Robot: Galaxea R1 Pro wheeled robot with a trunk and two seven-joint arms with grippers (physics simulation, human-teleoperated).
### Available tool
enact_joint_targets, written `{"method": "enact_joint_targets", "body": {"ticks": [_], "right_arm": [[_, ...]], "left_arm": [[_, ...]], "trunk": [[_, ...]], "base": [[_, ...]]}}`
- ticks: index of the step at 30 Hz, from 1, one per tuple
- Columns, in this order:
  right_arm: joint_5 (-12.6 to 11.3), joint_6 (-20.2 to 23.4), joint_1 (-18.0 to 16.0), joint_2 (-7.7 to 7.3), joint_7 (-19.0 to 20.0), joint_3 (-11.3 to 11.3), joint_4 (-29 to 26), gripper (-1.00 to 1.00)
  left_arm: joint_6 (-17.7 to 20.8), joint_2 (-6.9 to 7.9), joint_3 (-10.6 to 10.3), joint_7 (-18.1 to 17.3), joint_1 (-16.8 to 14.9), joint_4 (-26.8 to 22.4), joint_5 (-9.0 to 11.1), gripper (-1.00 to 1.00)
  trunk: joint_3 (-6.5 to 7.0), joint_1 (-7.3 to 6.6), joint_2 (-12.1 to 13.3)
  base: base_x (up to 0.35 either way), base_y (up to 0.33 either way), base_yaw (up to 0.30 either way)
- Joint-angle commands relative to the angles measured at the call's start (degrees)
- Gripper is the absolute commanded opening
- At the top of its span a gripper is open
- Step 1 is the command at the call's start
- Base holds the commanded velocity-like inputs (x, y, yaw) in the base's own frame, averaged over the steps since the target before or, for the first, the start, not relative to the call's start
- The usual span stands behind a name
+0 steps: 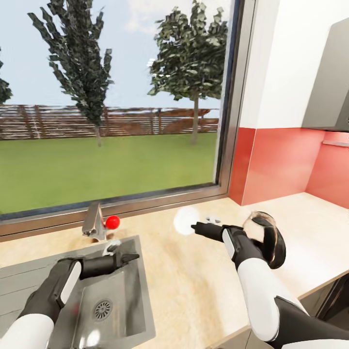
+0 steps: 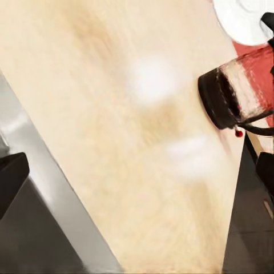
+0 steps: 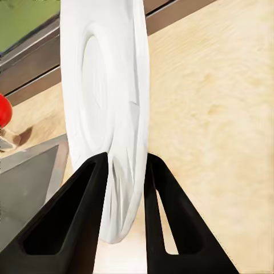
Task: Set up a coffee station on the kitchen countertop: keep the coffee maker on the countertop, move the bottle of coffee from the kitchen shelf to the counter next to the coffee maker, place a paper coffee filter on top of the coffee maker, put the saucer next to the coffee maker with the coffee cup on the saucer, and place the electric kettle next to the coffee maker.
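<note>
**Saucer carried on edge over the counter**

Saucer (image 3: 105,114) is the piece in hand: the right gripper (image 3: 125,165) pinches its rim between both black fingers (image 3: 85,200), so the white plate stands on edge rather than flat. In the head view it shows as a pale, blurred disc (image 1: 186,220) at the tip of the right gripper (image 1: 196,226), held over the tan kitchen countertop (image 1: 194,281) between the sink (image 1: 72,300) on the left and the electric kettle (image 1: 265,238) on the right. Gripping by the rim is probably the only way two thin fingers can lift so flat a plate, and that accounts for its upright carry; it will likely need tipping level before it is set down.

The kettle, clear glass with a black base and handle, stands on the counter just right of the right forearm. From the left wrist it appears (image 2: 240,91) with its small red switch, near the counter's front edge.

The left gripper (image 1: 127,258) hangs over the sink, below the tap (image 1: 94,222) with its red knob (image 1: 112,222). Its fingers look spread wide open and hold nothing, though the tip is small here, so that is a judgement. It seems parked out of the way.

My guess is the saucer is on its way toward wherever the coffee maker stands.
</note>
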Motion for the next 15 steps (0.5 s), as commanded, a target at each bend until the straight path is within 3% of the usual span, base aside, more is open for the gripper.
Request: {"method": "enact_joint_targets", "body": {"ticks": [1, 15], "right_arm": [[0.5, 0.3, -0.1, 0.09, 0.6, -0.5, -0.1, -1.0], [0.5, 0.3, -0.1, 0.09, 2.4, -0.4, -2.0, -1.0]], "left_arm": [[0.2, -0.02, -0.6, -0.2, 0.4, -0.5, 0.0, 1.0], [-0.1, 0.1, -1.8, -0.3, 2.3, -1.2, 0.0, 1.0]], "trunk": [[-0.13, 0.02, -0.1], [-0.13, 0.02, -0.1]], "base": [[-0.189, 0.0, 0.0], [-0.313, 0.0, 0.0]]}}
